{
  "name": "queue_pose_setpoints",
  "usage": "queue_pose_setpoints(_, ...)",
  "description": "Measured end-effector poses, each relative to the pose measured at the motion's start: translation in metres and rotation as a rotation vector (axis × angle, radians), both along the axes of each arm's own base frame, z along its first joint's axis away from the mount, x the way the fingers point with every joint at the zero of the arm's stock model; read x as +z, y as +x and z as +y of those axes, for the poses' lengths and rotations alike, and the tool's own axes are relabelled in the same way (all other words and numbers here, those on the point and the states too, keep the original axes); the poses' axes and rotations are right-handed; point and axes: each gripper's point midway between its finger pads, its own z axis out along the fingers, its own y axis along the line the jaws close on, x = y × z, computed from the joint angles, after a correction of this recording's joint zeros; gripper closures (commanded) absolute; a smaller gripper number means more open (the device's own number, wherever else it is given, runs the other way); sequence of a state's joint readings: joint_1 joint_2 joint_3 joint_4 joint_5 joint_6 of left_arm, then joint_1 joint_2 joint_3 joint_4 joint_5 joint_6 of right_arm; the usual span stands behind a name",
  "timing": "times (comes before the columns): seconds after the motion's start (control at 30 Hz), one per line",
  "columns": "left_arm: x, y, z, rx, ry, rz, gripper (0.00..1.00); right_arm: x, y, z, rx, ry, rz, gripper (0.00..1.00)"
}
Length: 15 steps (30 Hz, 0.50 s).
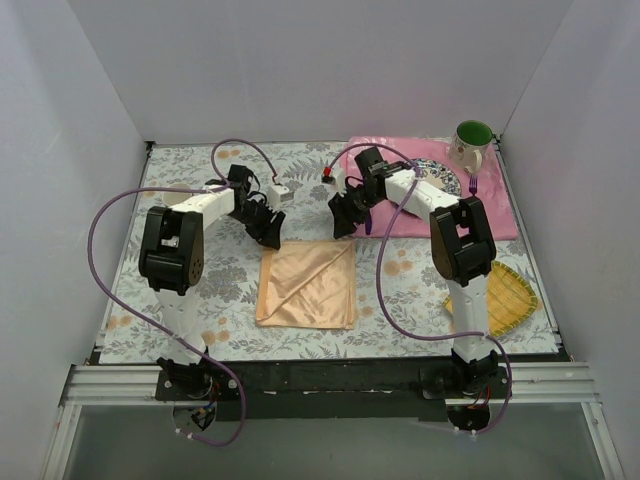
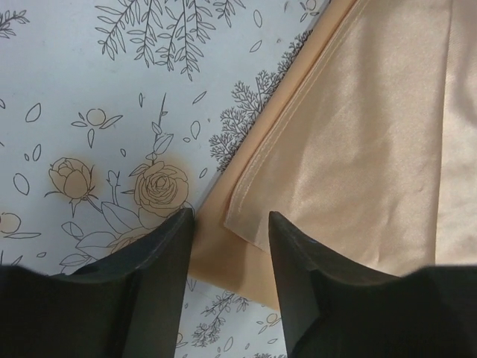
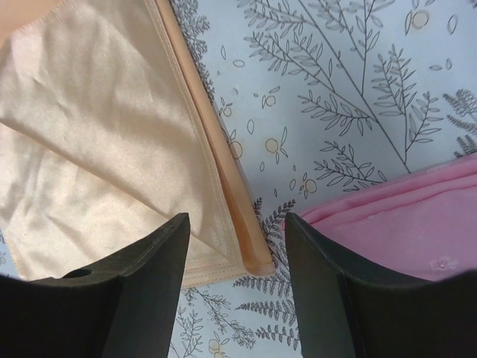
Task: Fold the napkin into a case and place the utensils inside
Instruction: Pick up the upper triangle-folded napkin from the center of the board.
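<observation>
The peach-orange napkin (image 1: 308,285) lies flat in the middle of the table, folded into layers with a diagonal crease. My left gripper (image 1: 268,234) hovers at its far left corner. In the left wrist view the left gripper (image 2: 229,218) is open, its fingers straddling the layered corner of the napkin (image 2: 358,149). My right gripper (image 1: 345,227) is at the far right corner. The right wrist view shows the right gripper (image 3: 237,222) open over the napkin (image 3: 89,149) corner. A slim purple utensil (image 1: 473,186) lies by the plate; the case is the folded napkin.
A pink placemat (image 1: 495,215) at the back right carries a patterned plate (image 1: 446,181); its edge (image 3: 402,231) sits close to my right finger. A green-lined mug (image 1: 471,144) stands behind it. A yellow woven mat (image 1: 508,298) lies at the right.
</observation>
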State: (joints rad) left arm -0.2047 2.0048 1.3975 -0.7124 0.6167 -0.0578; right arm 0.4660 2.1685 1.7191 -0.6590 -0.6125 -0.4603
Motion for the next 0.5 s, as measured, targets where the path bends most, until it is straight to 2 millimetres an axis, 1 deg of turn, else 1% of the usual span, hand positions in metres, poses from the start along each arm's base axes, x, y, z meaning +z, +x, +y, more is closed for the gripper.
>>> queue_pose_setpoints(0.03,-0.002,0.000,0.000,-0.012,0.004,0.000,0.62,0.004,0.001,0.001,-0.001,0.008,-0.004,0.37)
queue_pose_setpoints(0.07,-0.003,0.000,0.000,-0.023,0.001,-0.001,0.67,0.008,0.002,0.003,-0.002,0.015,-0.008,0.38)
queue_pose_setpoints(0.23,-0.006,-0.007,0.004,-0.089,0.014,-0.023,0.73,0.024,0.007,0.010,0.008,0.053,-0.024,0.39)
queue_pose_setpoints(0.3,-0.007,-0.017,0.007,-0.118,0.019,-0.031,0.76,0.026,0.004,0.011,0.015,0.059,-0.016,0.42)
queue_pose_setpoints(0.37,-0.008,-0.031,0.012,-0.145,0.031,-0.031,0.77,0.025,0.000,0.013,0.025,0.058,-0.007,0.45)
queue_pose_setpoints(0.43,-0.008,-0.046,0.016,-0.167,0.040,-0.028,0.78,0.021,-0.005,0.014,0.036,0.057,0.004,0.48)
queue_pose_setpoints(0.5,-0.008,-0.058,0.020,-0.180,0.050,-0.023,0.78,0.013,-0.013,0.016,0.053,0.053,0.018,0.48)
